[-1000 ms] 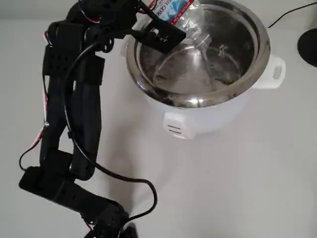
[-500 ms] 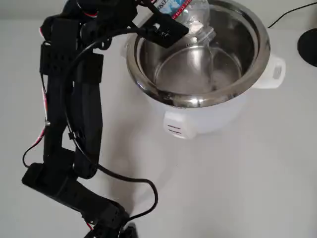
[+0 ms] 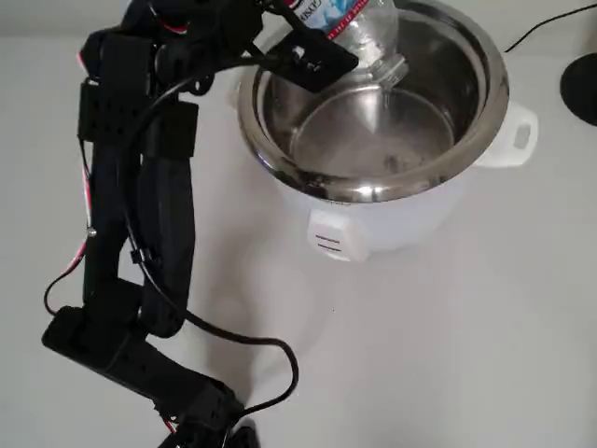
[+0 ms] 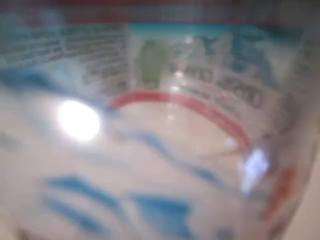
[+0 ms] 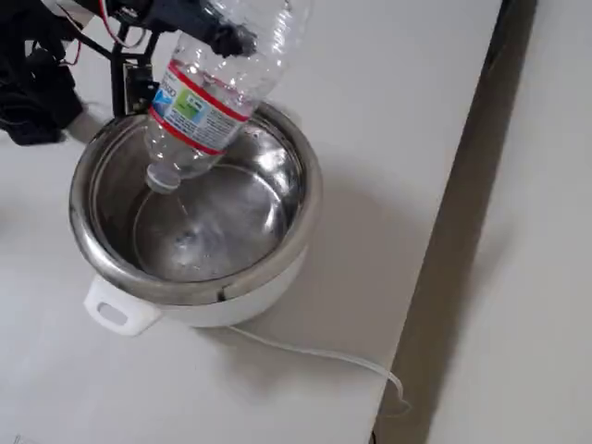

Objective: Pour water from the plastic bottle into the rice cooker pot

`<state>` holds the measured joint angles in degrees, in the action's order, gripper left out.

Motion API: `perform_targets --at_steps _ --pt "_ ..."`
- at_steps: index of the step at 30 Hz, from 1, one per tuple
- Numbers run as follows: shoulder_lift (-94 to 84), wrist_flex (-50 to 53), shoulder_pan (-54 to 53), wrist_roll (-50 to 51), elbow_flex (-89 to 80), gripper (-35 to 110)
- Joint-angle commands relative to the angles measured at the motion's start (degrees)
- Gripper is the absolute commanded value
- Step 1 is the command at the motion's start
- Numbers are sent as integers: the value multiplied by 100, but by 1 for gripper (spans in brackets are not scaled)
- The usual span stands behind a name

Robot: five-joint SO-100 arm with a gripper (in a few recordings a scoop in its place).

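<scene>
My gripper [image 3: 312, 45] is shut on the plastic bottle [image 3: 362, 23], a clear ribbed bottle with a white label edged in red. The bottle is tipped neck-down over the rice cooker pot [image 3: 466, 89], its mouth inside the rim near the far wall. In the fixed view the bottle [image 5: 208, 88] hangs from the gripper [image 5: 199, 28] above the shiny steel pot [image 5: 199, 289]. Water [image 5: 190, 242] shimmers faintly on the pot's bottom. The bottle's label [image 4: 160, 125] lies blurred right against the wrist camera. The pot sits in a white cooker body [image 3: 373, 229] with side handles.
My black arm [image 3: 140, 187] stretches down the left of the overhead view. A black cable [image 3: 539, 30] and a dark round object [image 3: 583, 89] lie at the top right. A white cord [image 5: 314, 356] trails from the cooker toward the table edge [image 5: 453, 231].
The bottle has risen slightly, keeping about the same neck-down tilt over the pot. The arm's upper links shifted slightly.
</scene>
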<state>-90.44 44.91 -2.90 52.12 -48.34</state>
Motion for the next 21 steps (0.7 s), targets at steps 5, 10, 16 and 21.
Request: perform_targets --at_steps 5,10,16,21 --pt "-70 35 -105 62 448 12" --pt "-35 44 -105 44 448 12" --pt "26 44 -105 18 448 12" --pt "70 105 -97 -290 404 12"
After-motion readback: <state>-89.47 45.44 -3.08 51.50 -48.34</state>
